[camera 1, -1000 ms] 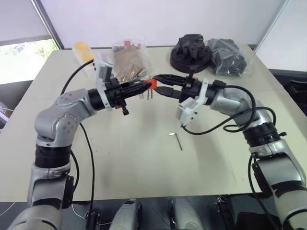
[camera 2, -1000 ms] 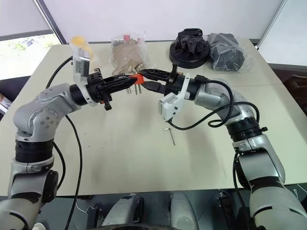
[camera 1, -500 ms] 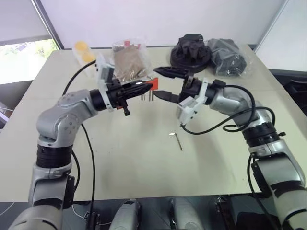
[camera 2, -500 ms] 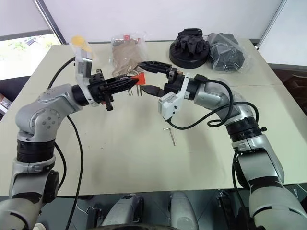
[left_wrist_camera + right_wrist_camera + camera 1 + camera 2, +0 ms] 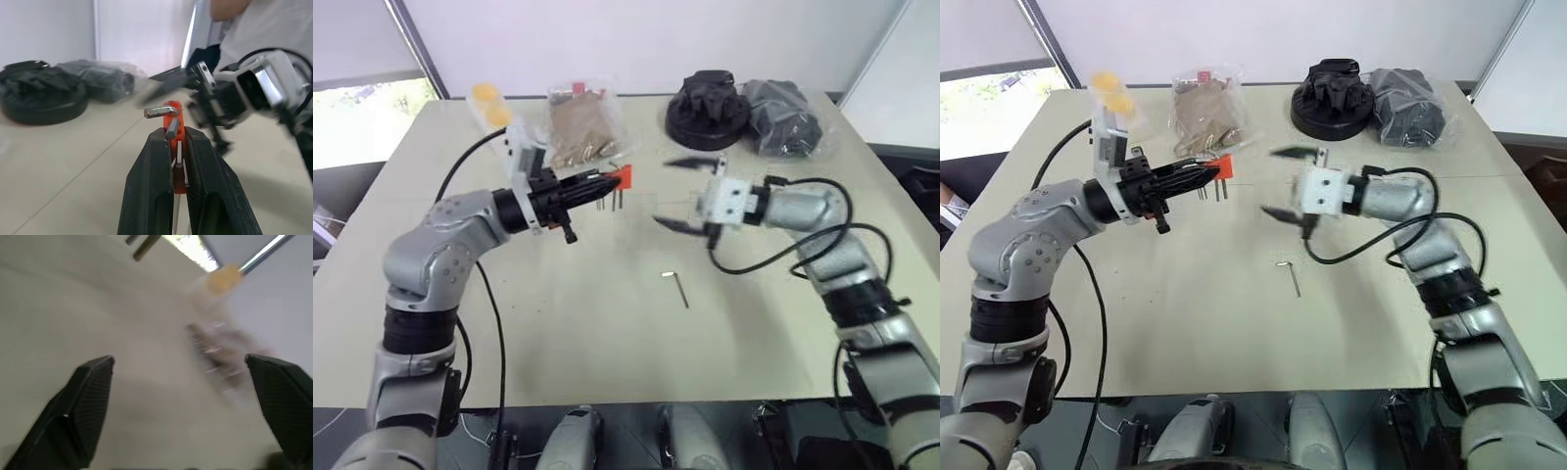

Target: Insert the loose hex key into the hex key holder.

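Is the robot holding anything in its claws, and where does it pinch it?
The left gripper pinches the red hex key holder by its lower part, keys sticking out. The right gripper is open and holds nothing.

blurred: right tool | hidden: hex key holder base between left tool fingers
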Controlling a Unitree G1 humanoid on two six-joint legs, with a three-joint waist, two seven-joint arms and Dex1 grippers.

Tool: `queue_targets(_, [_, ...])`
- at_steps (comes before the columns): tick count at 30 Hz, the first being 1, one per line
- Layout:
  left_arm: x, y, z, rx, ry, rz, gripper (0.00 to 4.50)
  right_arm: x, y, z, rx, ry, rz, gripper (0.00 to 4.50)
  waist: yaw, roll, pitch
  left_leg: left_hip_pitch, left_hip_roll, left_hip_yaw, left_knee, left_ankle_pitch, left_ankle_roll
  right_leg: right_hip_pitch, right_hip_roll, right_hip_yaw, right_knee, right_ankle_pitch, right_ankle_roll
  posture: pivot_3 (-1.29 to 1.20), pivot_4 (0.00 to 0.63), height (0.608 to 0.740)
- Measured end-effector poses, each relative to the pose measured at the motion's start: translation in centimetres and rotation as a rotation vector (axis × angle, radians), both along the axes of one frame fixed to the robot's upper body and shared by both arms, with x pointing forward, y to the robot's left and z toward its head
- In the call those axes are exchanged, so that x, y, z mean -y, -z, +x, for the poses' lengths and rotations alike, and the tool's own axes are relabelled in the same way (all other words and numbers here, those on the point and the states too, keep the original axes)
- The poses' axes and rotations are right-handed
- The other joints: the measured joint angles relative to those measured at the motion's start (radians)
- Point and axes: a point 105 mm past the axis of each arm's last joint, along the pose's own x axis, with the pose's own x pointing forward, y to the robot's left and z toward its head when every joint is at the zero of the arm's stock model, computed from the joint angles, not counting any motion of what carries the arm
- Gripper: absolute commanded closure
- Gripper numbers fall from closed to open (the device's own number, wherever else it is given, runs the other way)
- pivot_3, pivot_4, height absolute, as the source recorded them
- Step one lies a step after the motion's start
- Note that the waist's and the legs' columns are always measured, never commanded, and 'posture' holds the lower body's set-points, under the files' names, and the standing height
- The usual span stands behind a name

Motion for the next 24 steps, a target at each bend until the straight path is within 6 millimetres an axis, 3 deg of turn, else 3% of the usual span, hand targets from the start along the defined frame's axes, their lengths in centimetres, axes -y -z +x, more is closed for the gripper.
queue_targets(4, [-0.7,1.0,0.1,0.007,-0.044,0.02,4.5,0.5,-0.3,-2.7,-0.237,-0.019,-0.052,0.07,-0.001,0.0,0.0,0.0,0.001,-0.001,0.0,0.0,0.0,0.0,0.0,0.0,0.0,0.0,0.0,0.0,0.15,0.74])
queue_targets(10, [-0.9,1.4,-0.1,0.031,-0.067,0.037,4.5,1.3,3.3,-3.0,-0.479,0.144,-0.142,0.07,0.017,0.0,0.0,0.0,0.0,0.0,0.0,0.0,0.001,0.0,0.0,0.0,-0.001,0.0,0.0,0.0,0.15,0.74])
queue_targets(16, [-1.0,1.7,-0.5,0.032,-0.071,0.051,4.5,0.7,7.3,-1.4,-0.474,0.286,-0.239,0.07,0.025,0.0,0.0,-0.001,0.0,0.001,0.0,0.0,0.001,-0.001,-0.001,0.0,-0.001,0.0,0.0,0.0,0.15,0.74])
queue_targets(24, [-1.2,1.7,-0.7,0.04,-0.087,0.073,4.5,1.6,9.3,-0.2,-0.427,0.388,-0.344,0.07,0.025,-0.001,0.0,-0.001,0.0,0.001,0.0,0.0,0.001,-0.001,-0.001,0.0,-0.001,0.0,0.0,0.0,0.15,0.74])
